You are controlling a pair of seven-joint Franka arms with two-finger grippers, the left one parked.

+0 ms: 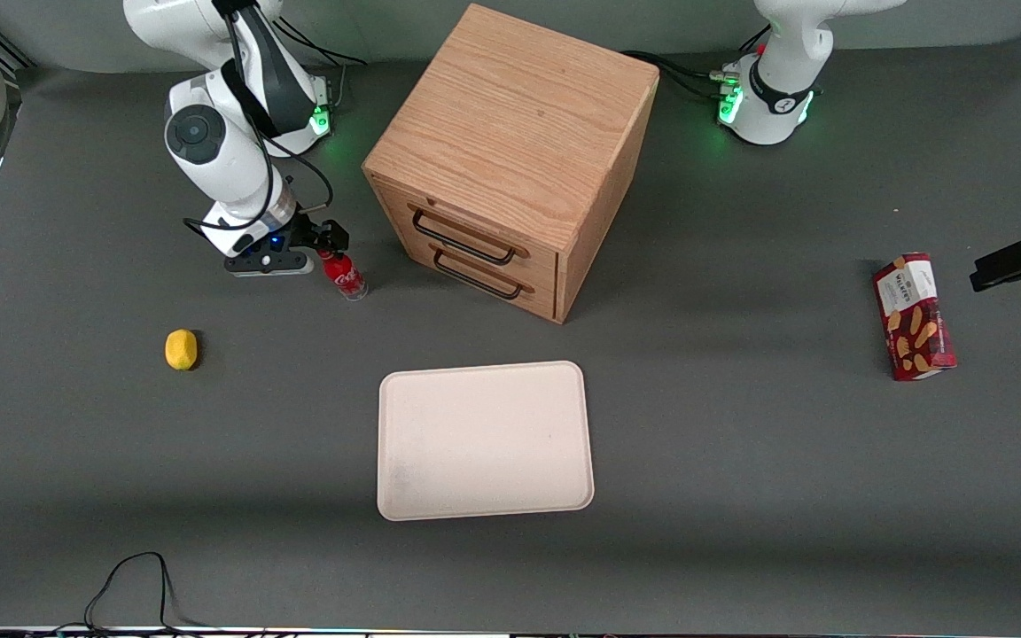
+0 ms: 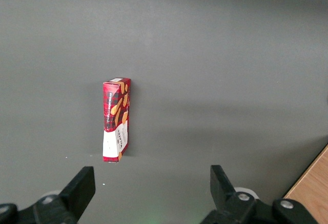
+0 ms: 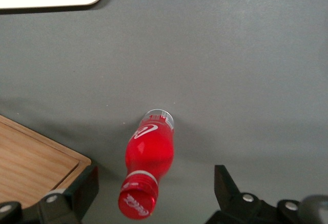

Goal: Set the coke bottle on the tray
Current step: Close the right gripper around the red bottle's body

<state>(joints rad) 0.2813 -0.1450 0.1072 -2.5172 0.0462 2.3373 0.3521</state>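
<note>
One tray (image 1: 485, 440), cream-pink and bare, lies flat nearest the front camera, with a yellow lemon (image 1: 181, 348) farther back toward the working arm's end of the table (image 1: 741, 461) and a red biscuit box (image 1: 914, 316) toward the parked arm's end. Farther still, the coke bottle (image 1: 345, 274) stands upright on the table, well apart from the tray and beside the wooden drawer box (image 1: 510, 159). The gripper (image 1: 326, 241) hangs just above the bottle's red cap (image 3: 136, 202), its fingers (image 3: 84, 188) spread wide on either side of the cap without touching it.
</note>
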